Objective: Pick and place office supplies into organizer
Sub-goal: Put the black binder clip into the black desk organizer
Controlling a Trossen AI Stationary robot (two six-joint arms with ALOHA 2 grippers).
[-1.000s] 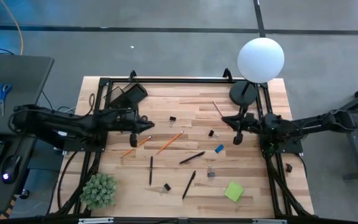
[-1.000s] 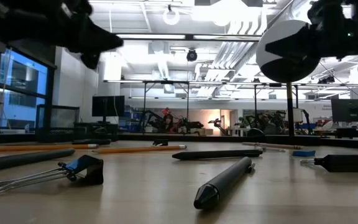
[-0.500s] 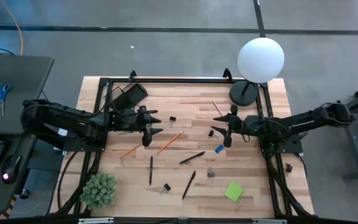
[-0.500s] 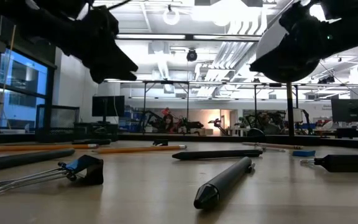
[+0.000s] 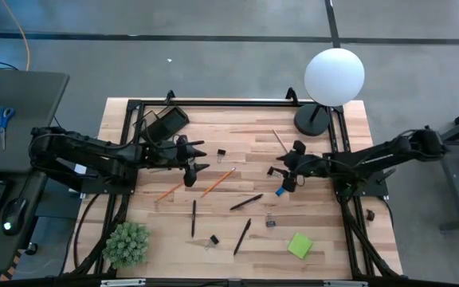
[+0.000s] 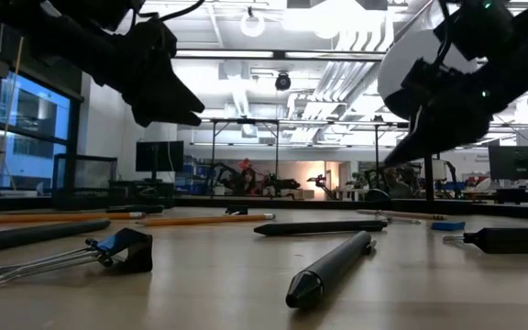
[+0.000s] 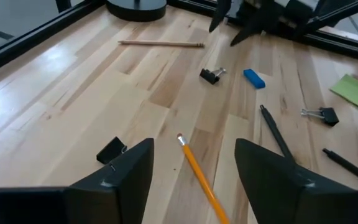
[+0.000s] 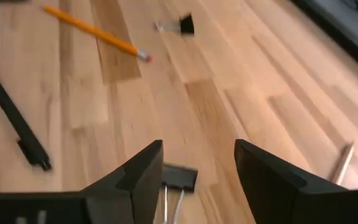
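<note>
Clip [image 8: 178, 177] lies between open right pincer [image 8: 194, 163].

Two matte black jointed arms, black cables alongside, broad wedge-shaped black fingers [image 7: 120, 177] on each.

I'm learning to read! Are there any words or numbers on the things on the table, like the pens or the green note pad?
No words or numbers can be read anywhere.
Green square sticky-note pad: blank on top.
Black pen lying nearest in the low view: no print that shows.
Small blue eraser: any print is too small to tell.
Screens in the room behind: too blurred to read.
</note>
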